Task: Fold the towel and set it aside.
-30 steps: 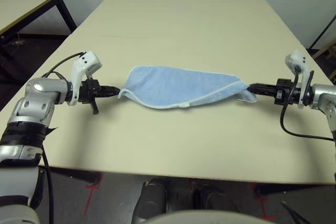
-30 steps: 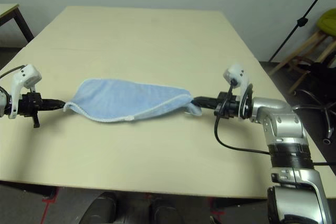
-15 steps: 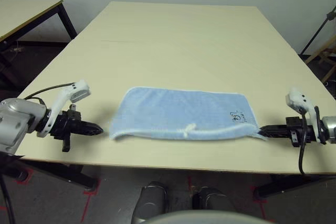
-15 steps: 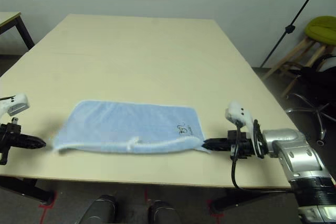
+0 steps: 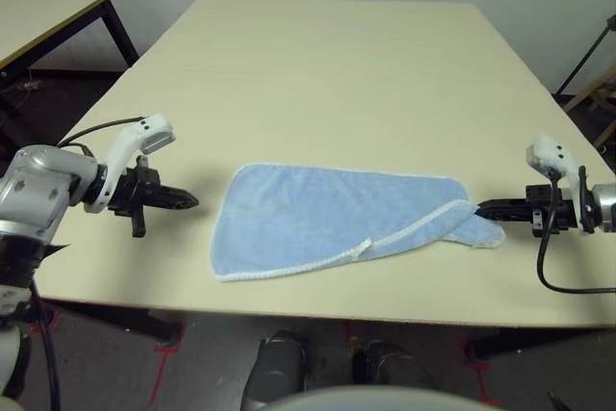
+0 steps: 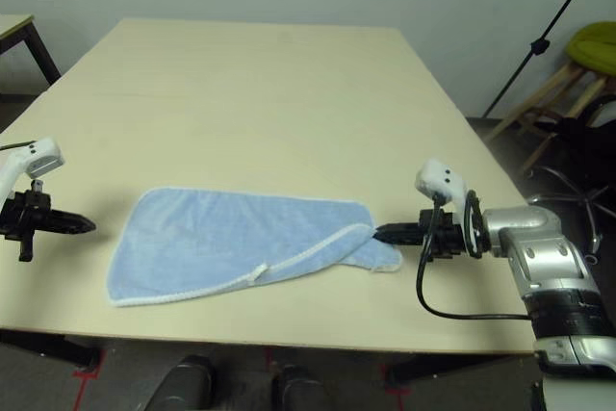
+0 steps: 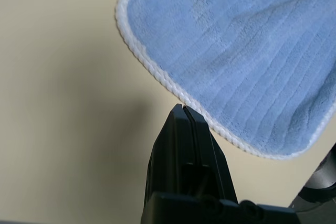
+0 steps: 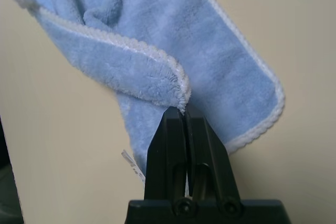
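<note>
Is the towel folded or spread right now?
Partly folded: the towel lies mostly spread, with one near corner turned over at the right hand.

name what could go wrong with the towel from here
The towel may end up skewed: only the right end effector pinches a corner, while the left end effector is shut beside it, holding nothing. The near edge runs aslant and some cloth pokes out under the held corner, so pulling on might bunch or twist the fold.
</note>
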Controlling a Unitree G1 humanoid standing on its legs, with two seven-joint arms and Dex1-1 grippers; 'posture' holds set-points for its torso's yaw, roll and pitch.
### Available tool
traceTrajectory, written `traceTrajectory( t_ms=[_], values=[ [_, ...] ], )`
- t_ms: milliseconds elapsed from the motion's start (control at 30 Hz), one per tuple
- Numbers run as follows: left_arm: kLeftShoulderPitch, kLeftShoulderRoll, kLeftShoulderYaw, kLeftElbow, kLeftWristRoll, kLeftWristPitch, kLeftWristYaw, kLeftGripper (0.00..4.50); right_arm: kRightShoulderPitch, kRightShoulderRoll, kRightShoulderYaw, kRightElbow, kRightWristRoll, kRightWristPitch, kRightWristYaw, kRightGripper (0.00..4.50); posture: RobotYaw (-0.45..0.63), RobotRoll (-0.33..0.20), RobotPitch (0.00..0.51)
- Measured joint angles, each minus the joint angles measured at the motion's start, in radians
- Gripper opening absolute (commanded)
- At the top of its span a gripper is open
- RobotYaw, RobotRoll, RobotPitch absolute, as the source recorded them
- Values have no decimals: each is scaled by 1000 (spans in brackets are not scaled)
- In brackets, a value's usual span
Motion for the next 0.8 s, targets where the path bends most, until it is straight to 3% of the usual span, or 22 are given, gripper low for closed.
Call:
traceTrajectory(
  t_ms=[167, 233, 400, 467, 567, 667, 800],
  values=[
    [7, -31, 15, -5, -15, -4, 5, 42, -28, 19, 0, 27, -5, 0, -8, 0, 132, 0, 104],
    [68, -24, 58, -72, -49, 20, 7, 221, -24, 27, 0, 18, -3, 2, -9, 0, 134, 0, 113],
    [262, -15, 197, -349, -182, 136, 29, 1652, 0, 39, -1, -12, 0, 16, -17, 0, 140, 0, 133],
    [376, 38, 249, -505, -232, 195, 26, 2361, 10, 41, -2, -36, 4, 25, -19, 0, 145, 0, 139],
    [495, 85, 315, -643, -255, 218, 29, 3455, 20, 41, -5, -49, 14, 41, -25, 0, 145, 0, 139],
    [582, 82, 340, -731, -266, 207, 56, 4471, 22, 41, -6, -68, 25, 56, -28, 0, 147, 0, 141],
    [627, 74, 333, -745, -235, 149, 103, 4471, 24, 43, -10, -107, 43, 81, -42, 0, 134, 0, 146]
  ],
)
